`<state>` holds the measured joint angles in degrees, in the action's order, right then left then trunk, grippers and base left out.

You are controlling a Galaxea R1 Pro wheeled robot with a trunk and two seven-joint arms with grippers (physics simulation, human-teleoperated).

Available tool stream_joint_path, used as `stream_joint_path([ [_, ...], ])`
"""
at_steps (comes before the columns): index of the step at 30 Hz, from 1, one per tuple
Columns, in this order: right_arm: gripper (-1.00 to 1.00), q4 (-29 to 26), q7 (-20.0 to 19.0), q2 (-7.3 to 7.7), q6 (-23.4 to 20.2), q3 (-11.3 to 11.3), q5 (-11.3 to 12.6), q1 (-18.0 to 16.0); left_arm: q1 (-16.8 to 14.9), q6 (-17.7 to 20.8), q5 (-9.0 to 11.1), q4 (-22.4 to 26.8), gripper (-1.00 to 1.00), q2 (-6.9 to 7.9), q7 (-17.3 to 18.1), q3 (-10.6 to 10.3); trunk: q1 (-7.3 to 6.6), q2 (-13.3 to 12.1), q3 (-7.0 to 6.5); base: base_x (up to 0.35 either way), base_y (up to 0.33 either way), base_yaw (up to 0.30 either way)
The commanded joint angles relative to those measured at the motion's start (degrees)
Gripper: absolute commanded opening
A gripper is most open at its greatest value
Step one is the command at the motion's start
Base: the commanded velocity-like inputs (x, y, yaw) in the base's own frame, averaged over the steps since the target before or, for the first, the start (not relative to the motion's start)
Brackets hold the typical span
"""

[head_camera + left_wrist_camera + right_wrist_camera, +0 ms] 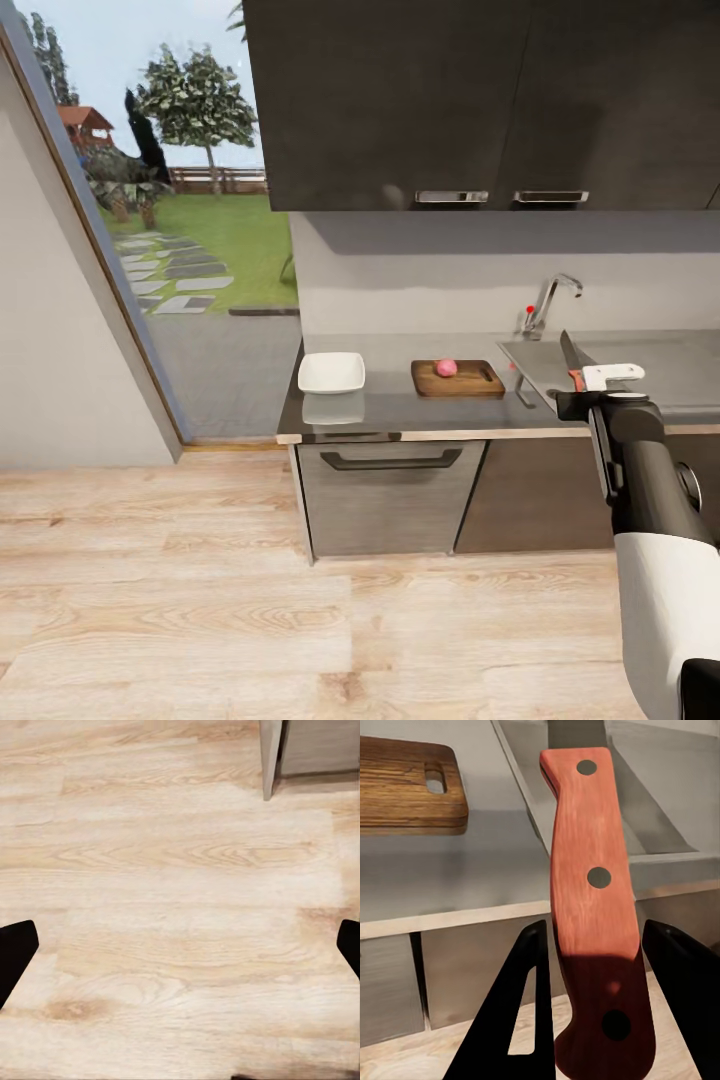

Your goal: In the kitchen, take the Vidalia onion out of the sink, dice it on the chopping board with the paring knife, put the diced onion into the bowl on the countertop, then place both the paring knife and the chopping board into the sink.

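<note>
Bowl (331,372) sat on the countertop (400,408), well left of the sink (640,365), near the counter's left end. Chopping board (458,379) lay between bowl and sink, closer to the sink, flat on the grey slab. Vidalia onion (446,368) rested on the board, roughly mid-board. Tap (548,303) with red knob stood at the sink's back left corner. Right gripper (590,392) hung over the sink's front edge, clamped on the paring knife (573,362); blade pointed up and away over the basin. From the right wrist camera the red handle (591,915) with dark rivets sat between the two dark fingers (517,1020), the board's handle-hole corner (409,786) off beyond the sink's left rim. Left gripper (180,952) pointed at bare pale wood floor (172,870) away from the sink, finger tips at opposite edges of its camera view, spread wide, nothing between them. Cabinet corner (271,757) visible at floor level there.
</note>
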<state>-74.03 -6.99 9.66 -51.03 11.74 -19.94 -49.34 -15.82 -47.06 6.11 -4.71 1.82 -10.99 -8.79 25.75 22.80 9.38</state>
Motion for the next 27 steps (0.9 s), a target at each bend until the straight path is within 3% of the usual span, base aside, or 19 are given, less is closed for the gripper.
stream_joint_path([
  [1, -1.00, -0.1, -0.6, 0.04, -0.3, 0.0, -0.6, -0.1, 0.3, -2.4, 0.5, -0.2, 1.00, -0.09, -0.4, -0.5, 0.04, 0.1, 0.12, 0.000, 0.000, 0.000],
  [5, -1.00, -0.1, -0.6, 0.49, -0.1, 0.0, -0.7, -0.1, 0.8, -8.6, 0.5, -0.1, 1.00, -0.42, -1.5, -0.5, 0.04, 0.1, 0.12, 0.000, 0.000, 0.000],
  [8, -1.00, -0.6, -0.8, 0.66, 1.4, 0.0, -0.7, -0.1, 0.9, -10.2, 0.4, 0.0, 1.00, -0.61, -4.0, -0.6, 0.04, 0.1, 0.12, 0.000, 0.000, 0.000],
  [17, -1.00, -0.5, -0.9, 0.40, 2.6, -0.5, -0.6, -0.1, 1.0, -10.2, 0.4, 0.1, 1.00, -0.12, -5.5, -0.6, 0.04, 0.1, 0.12, 0.000, 0.000, 0.000],
  [22, -1.00, -0.8, -0.7, 0.59, 2.5, -3.2, -0.9, -0.1, 1.0, -9.5, 0.4, 0.1, 1.00, 0.01, -5.5, -0.5, 0.04, 0.1, 0.12, 0.035, -0.088, 0.000],
  [27, -1.00, -2.5, -0.5, 0.78, 2.2, -4.0, -1.0, -0.1, 1.0, -8.7, 0.4, 0.1, 1.00, -0.05, -5.5, -0.5, 0.04, 0.1, 0.12, 0.131, -0.232, 0.000],
])
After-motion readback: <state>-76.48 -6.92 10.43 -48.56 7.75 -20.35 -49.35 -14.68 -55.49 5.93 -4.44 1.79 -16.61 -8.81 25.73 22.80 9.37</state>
